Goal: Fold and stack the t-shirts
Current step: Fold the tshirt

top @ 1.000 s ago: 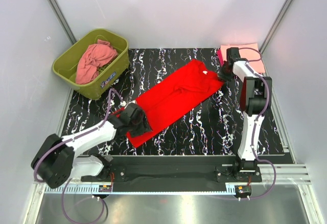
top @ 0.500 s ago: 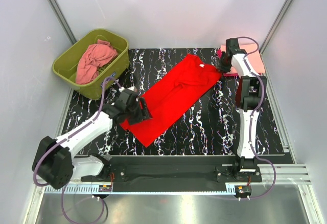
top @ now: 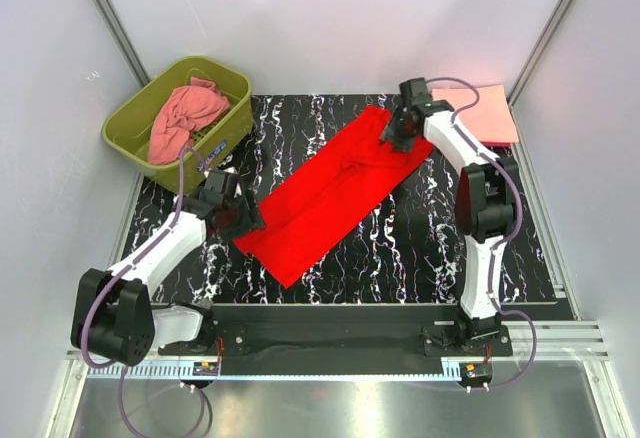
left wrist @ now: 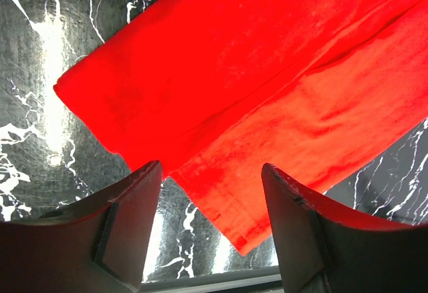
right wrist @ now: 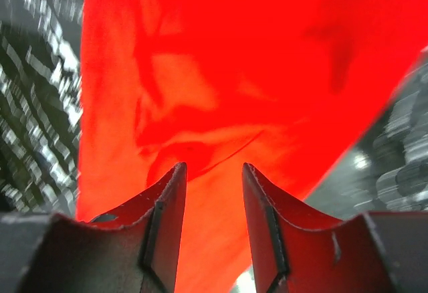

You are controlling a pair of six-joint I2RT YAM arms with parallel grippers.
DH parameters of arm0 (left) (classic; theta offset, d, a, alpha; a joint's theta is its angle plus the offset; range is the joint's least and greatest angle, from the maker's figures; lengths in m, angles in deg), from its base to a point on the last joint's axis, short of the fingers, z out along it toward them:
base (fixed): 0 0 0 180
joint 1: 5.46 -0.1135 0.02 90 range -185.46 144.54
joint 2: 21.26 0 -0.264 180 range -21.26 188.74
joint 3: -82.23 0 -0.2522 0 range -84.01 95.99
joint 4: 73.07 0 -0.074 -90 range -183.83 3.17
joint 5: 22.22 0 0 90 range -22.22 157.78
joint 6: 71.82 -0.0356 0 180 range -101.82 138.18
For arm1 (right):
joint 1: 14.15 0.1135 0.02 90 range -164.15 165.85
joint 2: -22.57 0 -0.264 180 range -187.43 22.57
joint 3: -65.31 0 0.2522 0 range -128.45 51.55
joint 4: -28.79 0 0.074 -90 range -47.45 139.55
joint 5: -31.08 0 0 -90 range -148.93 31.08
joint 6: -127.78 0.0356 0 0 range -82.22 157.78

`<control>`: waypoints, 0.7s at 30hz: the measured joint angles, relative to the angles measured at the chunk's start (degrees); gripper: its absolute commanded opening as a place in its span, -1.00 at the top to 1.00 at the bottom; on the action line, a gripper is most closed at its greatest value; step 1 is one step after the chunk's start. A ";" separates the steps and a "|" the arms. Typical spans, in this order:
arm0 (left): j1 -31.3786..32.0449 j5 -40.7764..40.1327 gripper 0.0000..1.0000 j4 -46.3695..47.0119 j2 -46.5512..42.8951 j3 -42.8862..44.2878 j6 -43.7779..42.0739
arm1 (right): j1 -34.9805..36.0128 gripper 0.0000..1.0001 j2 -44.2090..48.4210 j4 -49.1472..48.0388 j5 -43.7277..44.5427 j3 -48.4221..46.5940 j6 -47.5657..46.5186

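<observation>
the red t-shirt (top: 335,193) lies flat on the black marbled bench (top: 430,248). it is folded lengthwise into a long strip that runs on a slant from the left part of the near edge up toward the far right corner.

the left gripper (top: 238,220) hangs over the strip's near-left end, at its left corner. in the left wrist view its fingers (left wrist: 127,233) are spread wide. the cloth's edge and a patch of bare bench show between them, and nothing is pinched.

the right gripper (top: 392,136) is over the far end of the strip. its fingers (right wrist: 167,226) stand a little apart above wrinkled red cloth. that view is blurred, but they seem to hold nothing.

a pale peach t-shirt (top: 490,113) lies folded flat in the far right corner, near the red one's far end but not touching it. a salmon-pink t-shirt (top: 185,118) is bunched up inside the olive-green tub (top: 215,153), which sits at the far left corner of the bench.
</observation>
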 measured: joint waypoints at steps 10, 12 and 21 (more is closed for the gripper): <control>-0.63 3.69 -0.31 3.02 6.08 0.00 0.09 | 8.94 0.15 -3.28 -1.57 -0.81 1.60 9.40; -1.09 4.44 -0.31 3.74 7.85 0.59 0.48 | 10.05 0.16 -4.22 -0.85 -0.74 1.07 9.27; -4.09 4.74 -0.31 5.84 20.79 9.05 2.40 | 10.29 0.18 -3.48 -1.07 1.66 9.90 3.41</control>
